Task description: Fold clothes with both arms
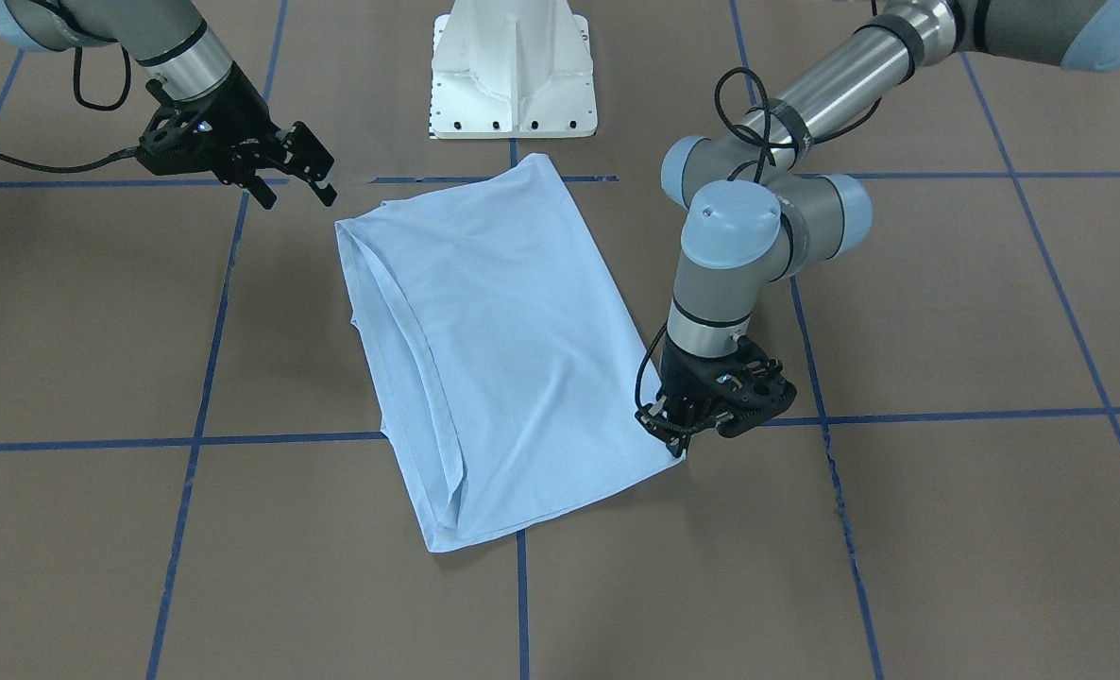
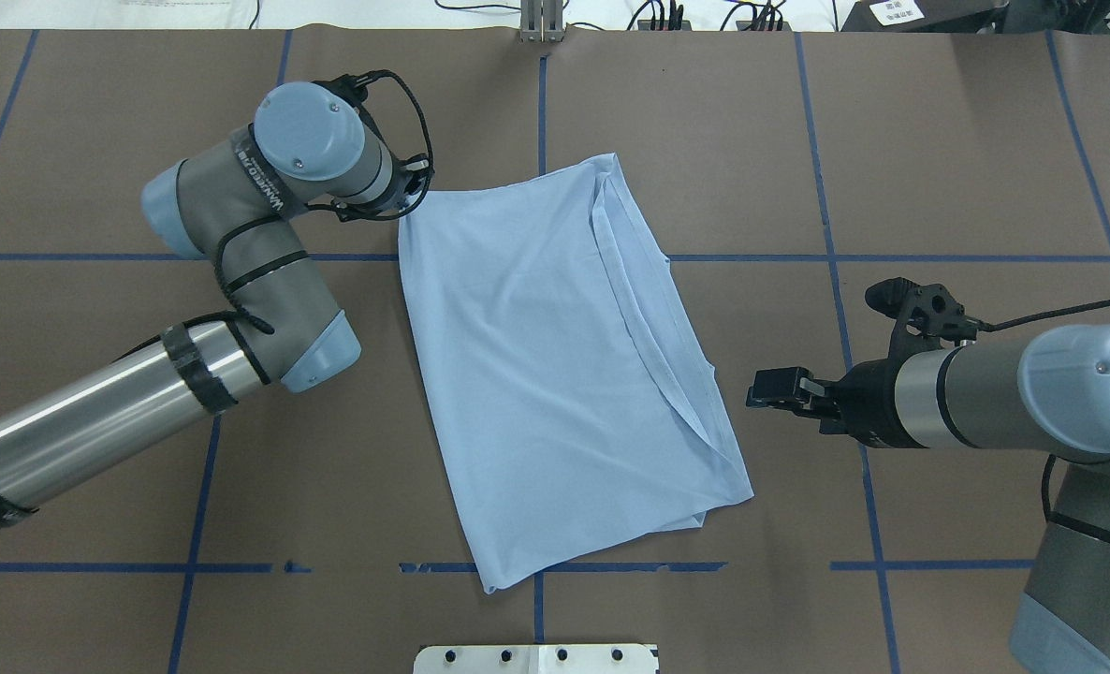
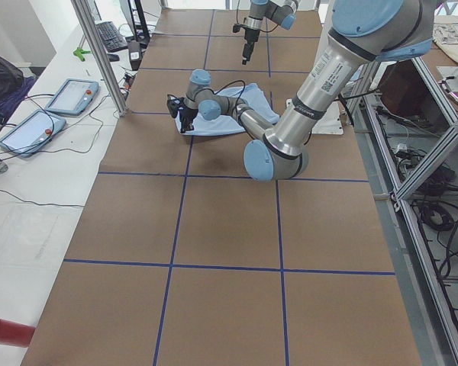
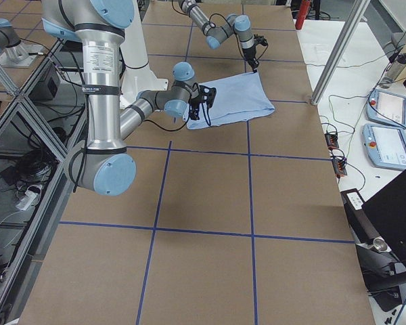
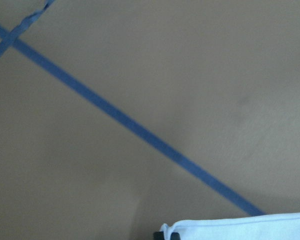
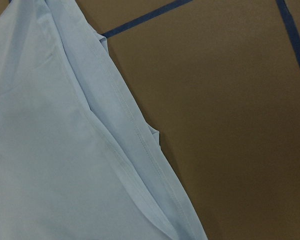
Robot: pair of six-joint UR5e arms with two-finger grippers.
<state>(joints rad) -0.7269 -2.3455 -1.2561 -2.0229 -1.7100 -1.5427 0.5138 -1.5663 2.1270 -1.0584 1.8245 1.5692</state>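
Brown tabletop (image 2: 967, 168) crossed by blue tape lines (image 2: 826, 187) fills the workspace, with the white pedestal base (image 1: 513, 76) at the robot's edge. The light blue T-shirt (image 2: 536, 356) lies near the middle as a slanted, already narrowed rectangle, its layered hems stacked along the side facing the right arm.

The left gripper (image 1: 669, 430) is down at the shirt's far corner on its own side. Its wrist view shows cloth right at a dark fingertip, but whether the jaws are clamped on it cannot be told. The right gripper (image 1: 297, 196) hangs just off the near corner on its side, its fingers apart and empty.

The likely trouble is a one-sided pull: if the left arm lifts while the right has no hold, the rectangle would probably skew and drag. A pinch that catches only the top layer could peel the fold open, and the loose hems may spill.

Neither print nor neck label shows. Lettering on the left arm's grey casing (image 2: 260, 178) is upside down and not legible.
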